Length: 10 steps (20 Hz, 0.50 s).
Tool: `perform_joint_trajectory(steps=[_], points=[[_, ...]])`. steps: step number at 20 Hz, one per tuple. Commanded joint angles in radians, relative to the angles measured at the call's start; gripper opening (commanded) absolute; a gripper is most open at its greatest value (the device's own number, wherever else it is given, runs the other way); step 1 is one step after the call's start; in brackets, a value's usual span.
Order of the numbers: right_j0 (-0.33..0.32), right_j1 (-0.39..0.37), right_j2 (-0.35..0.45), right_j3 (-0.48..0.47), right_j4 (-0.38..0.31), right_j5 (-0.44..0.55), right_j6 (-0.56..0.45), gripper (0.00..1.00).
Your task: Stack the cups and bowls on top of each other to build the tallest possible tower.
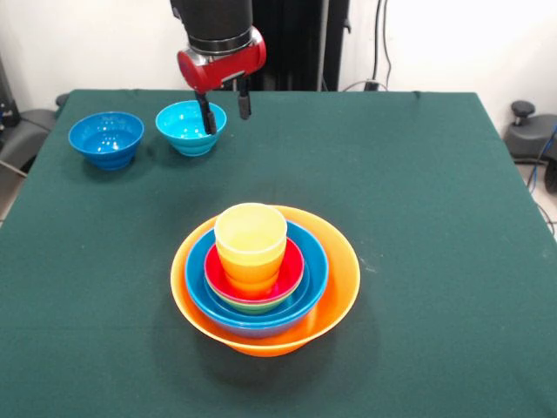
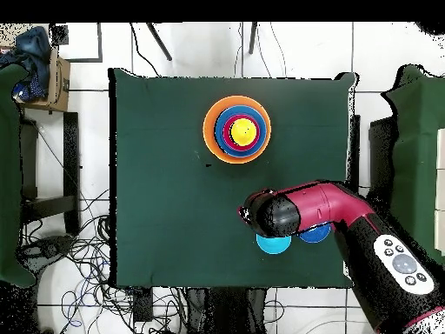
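Note:
The tower stands mid-table: a very large orange bowl (image 1: 335,292) holds a blue bowl (image 1: 312,261), a green bowl rim, a red bowl (image 1: 291,266) and an orange cup with a yellow cup (image 1: 251,233) on top. It also shows in the overhead view (image 2: 237,130). My gripper (image 1: 226,108) is open and empty. It hangs well above the table at the far side, one finger over the rim of a light-blue bowl (image 1: 187,129). A dark-blue bowl (image 1: 106,138) sits left of that one.
The green cloth table (image 1: 418,218) ends at white floor on every side. In the overhead view my arm (image 2: 322,209) reaches in from the lower right and partly covers the light-blue bowl (image 2: 273,244) and the dark-blue bowl (image 2: 316,233).

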<state>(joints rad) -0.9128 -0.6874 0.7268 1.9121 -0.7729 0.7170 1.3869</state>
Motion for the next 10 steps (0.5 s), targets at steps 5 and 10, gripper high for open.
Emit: perform_joint_trajectory(steps=[5, 10], points=[[0.055, -0.017, -0.075, 0.001, 0.006, 0.034, 0.046, 1.00], [0.113, 0.018, -0.145, 0.038, -0.066, -0.040, 0.128, 1.00]])
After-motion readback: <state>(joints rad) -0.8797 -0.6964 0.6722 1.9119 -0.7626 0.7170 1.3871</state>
